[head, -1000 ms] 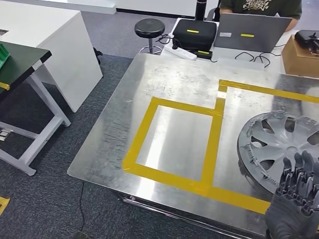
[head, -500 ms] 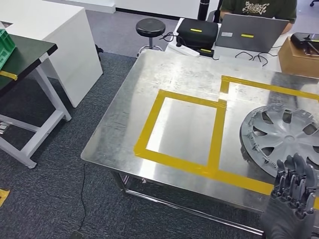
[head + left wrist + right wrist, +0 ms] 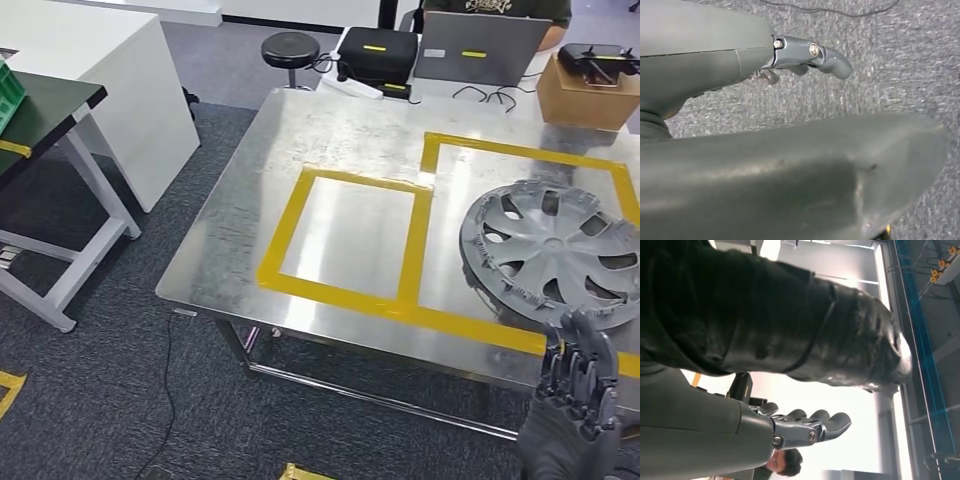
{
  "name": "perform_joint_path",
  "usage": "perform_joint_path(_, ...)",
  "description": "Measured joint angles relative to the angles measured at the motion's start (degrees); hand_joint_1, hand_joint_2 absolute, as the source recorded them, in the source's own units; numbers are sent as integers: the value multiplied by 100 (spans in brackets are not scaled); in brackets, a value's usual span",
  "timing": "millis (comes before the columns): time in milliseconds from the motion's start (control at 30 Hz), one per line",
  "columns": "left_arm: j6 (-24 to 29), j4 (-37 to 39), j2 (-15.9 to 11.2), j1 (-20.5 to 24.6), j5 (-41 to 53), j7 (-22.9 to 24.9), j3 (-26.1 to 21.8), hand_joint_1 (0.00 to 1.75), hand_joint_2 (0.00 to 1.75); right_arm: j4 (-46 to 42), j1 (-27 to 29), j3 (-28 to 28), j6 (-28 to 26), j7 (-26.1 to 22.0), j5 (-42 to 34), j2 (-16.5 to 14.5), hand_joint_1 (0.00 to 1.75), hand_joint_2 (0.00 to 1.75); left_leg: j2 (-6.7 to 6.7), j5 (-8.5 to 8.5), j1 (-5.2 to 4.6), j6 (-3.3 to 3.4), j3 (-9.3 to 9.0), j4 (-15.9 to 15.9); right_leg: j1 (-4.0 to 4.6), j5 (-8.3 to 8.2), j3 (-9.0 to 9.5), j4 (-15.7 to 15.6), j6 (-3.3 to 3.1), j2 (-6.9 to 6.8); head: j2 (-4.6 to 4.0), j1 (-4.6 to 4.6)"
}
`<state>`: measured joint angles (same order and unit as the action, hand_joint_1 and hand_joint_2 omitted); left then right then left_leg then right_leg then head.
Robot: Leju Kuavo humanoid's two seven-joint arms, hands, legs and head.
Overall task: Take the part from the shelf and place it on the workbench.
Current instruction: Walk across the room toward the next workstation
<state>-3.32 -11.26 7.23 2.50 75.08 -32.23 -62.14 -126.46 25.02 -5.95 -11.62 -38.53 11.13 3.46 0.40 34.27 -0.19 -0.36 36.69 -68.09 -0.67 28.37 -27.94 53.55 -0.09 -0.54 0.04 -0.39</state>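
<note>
The grey hubcap (image 3: 555, 250) lies flat on the metal workbench (image 3: 355, 130), inside the right-hand yellow tape outline. My right hand (image 3: 573, 400) is raised just in front of the bench's near edge, below the hubcap and apart from it, with nothing in it. In the right wrist view the right hand (image 3: 753, 435) has its fingers (image 3: 817, 425) stretched out and empty. My left hand (image 3: 734, 65) hangs over grey carpet, its fingers (image 3: 817, 52) extended and holding nothing.
A yellow tape square (image 3: 283, 235) marks the bench's middle. Behind the bench are a black stool (image 3: 290, 47), a black case (image 3: 377, 52), a laptop (image 3: 472, 50), a cardboard box (image 3: 585, 95) and a seated person (image 3: 490, 8). A white cabinet (image 3: 113, 80) and a dark table (image 3: 45, 105) stand at left.
The whole picture has shifted: the camera has drawn back from the bench, showing more floor. My right hand, which overlapped the hubcap's rim, is now just in front of the bench's near edge.
</note>
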Motion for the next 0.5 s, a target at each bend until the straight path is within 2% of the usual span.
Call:
perform_joint_path(33,0,0,-1,-1,0,0,-1,0,0,7,2,-20,-13,0,1,10,0,0,0,129,19,-22,45,-293,-1,-42,-51,17,9,-2,0,-4)
perform_joint_path(67,0,0,-3,-1,0,1,-2,0,0,13,2,-37,-31,0,1,22,0,0,0,139,36,-41,13,-415,-5,-80,-107,46,22,-4,0,-5)
perform_joint_path(100,0,0,-6,-1,0,0,-3,0,0,18,3,-51,-56,0,-3,39,0,0,1,36,55,-56,-125,-307,-13,-110,-165,85,38,-6,1,-5)
perform_joint_path(133,1,0,-9,-1,0,1,-5,0,0,19,4,-66,-83,0,-7,58,0,0,3,-132,72,-67,-358,19,-23,-132,-223,130,56,-8,1,-5)
perform_joint_path(200,2,0,-11,5,0,1,-9,0,0,20,4,-99,-127,0,-10,101,0,0,12,-347,79,-59,-859,846,-33,-163,-330,217,102,-21,1,-7)
perform_joint_path(233,4,0,-11,8,0,1,-11,0,0,20,4,-115,-142,0,-7,120,0,0,12,-383,69,-33,-996,1109,-32,-184,-368,246,137,-32,1,-5)
perform_joint_path(267,5,0,-10,10,0,1,-16,0,0,20,4,-131,-155,0,-1,139,0,0,8,-372,51,2,-1039,1232,-32,-210,-395,260,179,-42,1,-7)
perform_joint_path(333,4,0,-10,2,0,2,-31,0,0,20,7,-162,-166,0,19,172,0,0,-9,-421,30,102,-989,1261,-41,-270,-420,250,271,-59,1,-4)
perform_joint_path(367,1,0,-8,1,0,2,-37,0,0,20,10,-172,-168,0,30,193,0,0,-13,-462,30,160,-962,1283,-50,-240,-454,270,303,-53,1,-1)
perform_joint_path(400,-3,0,-5,1,0,2,-40,0,0,20,13,-179,-170,0,39,211,0,0,-15,-514,33,224,-926,1305,-54,-125,-516,371,326,-38,0,10)
perform_joint_path(433,-5,0,-4,4,0,1,-42,0,0,20,15,-185,-172,0,46,228,0,0,-15,-572,36,279,-877,1324,-56,78,-622,601,339,-15,0,25)
perform_joint_path(500,-6,0,-10,7,0,1,-44,0,0,22,17,-199,-186,0,55,260,0,0,-20,-673,12,336,-745,1317,-55,590,-897,1366,352,25,-1,56)
